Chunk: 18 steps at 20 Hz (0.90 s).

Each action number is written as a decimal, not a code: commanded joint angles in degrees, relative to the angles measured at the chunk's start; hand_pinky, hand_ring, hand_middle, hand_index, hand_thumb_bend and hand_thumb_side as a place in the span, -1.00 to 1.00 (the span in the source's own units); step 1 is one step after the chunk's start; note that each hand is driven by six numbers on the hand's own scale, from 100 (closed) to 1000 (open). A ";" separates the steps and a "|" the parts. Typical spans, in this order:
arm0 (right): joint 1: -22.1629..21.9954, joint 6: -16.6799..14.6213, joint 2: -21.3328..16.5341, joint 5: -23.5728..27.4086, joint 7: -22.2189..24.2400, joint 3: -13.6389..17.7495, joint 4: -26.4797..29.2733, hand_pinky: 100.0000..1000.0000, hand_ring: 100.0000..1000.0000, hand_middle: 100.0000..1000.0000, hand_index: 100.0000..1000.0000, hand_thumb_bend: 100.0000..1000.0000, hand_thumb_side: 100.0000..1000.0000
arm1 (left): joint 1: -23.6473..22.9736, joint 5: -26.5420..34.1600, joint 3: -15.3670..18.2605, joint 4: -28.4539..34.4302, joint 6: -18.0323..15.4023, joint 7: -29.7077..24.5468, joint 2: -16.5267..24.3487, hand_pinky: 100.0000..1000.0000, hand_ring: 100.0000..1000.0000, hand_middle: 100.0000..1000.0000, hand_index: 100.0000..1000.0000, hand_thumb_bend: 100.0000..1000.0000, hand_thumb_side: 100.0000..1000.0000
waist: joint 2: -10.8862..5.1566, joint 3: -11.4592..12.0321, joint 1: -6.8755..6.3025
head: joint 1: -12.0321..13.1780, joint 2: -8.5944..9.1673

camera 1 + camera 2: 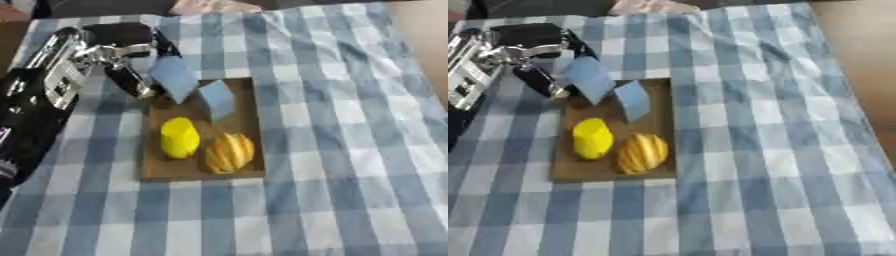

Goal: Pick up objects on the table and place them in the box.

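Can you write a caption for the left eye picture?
Left hand holds a blue block over the box.

A blue-and-white checked cloth (pixel 350 150) covers the table. On it lies a shallow brown box (pixel 241 95), open at the top. Inside, toward the near end, a yellow cylinder (pixel 179 138) stands beside a ribbed yellow-orange object (pixel 229 152), the two just apart. At the far end a pale blue block (pixel 217 98) leans within the box. The left hand (pixel 131 60), black with silver parts, enters from the left, its fingers curled round a second blue block (pixel 174 77) held tilted over the box's far left corner.
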State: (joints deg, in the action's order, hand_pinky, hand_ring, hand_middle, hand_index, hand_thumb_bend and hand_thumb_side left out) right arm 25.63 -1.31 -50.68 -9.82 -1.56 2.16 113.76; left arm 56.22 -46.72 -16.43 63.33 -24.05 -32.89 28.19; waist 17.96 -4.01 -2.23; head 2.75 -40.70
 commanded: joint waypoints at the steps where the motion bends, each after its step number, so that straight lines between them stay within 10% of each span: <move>1: 0.34 0.23 -1.23 0.64 0.14 0.97 0.83 0.63 0.22 0.09 0.61 -1.00 -0.26 | 0.66 0.16 0.04 0.78 -0.03 -2.34 1.60 1.00 0.99 0.86 1.00 0.05 0.71 | -1.18 0.12 0.13 | -0.27 0.30; 4: 0.22 0.29 -1.16 0.67 0.39 0.85 0.83 0.63 0.22 0.08 0.61 -1.00 -0.26 | 0.72 0.06 1.34 3.14 0.81 -4.10 2.10 1.00 1.00 0.88 1.00 0.12 0.65 | -1.35 0.33 0.17 | -0.43 0.17; 8: -0.05 0.36 -1.22 0.75 0.41 0.89 0.83 0.63 0.22 0.09 0.61 -1.00 -0.26 | 0.48 0.92 3.52 7.67 3.35 -2.71 2.92 0.90 0.85 0.68 0.81 -0.93 0.01 | -1.71 0.71 0.23 | -0.68 -0.06; 10: -0.17 0.33 -1.27 0.88 0.26 1.00 0.83 0.63 0.22 0.09 0.61 -1.00 -0.25 | 0.22 1.29 5.46 12.18 5.85 1.56 3.89 0.82 0.73 0.53 0.65 -1.00 -0.40 | -1.92 1.07 0.31 | -0.90 -0.17; 14: -0.27 -0.33 -1.50 1.54 -0.81 1.50 0.83 0.63 0.22 0.08 0.60 -1.00 -0.22 | -2.77 8.31 10.19 24.92 13.03 17.19 5.57 0.70 0.46 0.31 0.57 -1.00 -0.20 | -2.09 1.77 0.55 | -1.50 -0.15; 18: -0.74 -1.03 -1.42 2.29 -2.19 2.17 0.83 0.63 0.22 0.08 0.60 -1.00 -0.21 | -9.13 28.81 14.69 39.60 19.37 35.43 5.87 0.67 0.34 0.17 0.54 -1.00 0.07 | -1.89 2.34 0.90 | -2.17 0.25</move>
State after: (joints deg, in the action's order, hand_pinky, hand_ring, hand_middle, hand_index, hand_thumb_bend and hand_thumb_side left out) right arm 24.54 -2.19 -50.67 -7.97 -3.13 3.26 113.76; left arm 46.57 -23.44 -3.74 98.06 -6.32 -2.55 32.30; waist 17.25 -1.68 -1.54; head 0.85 -40.80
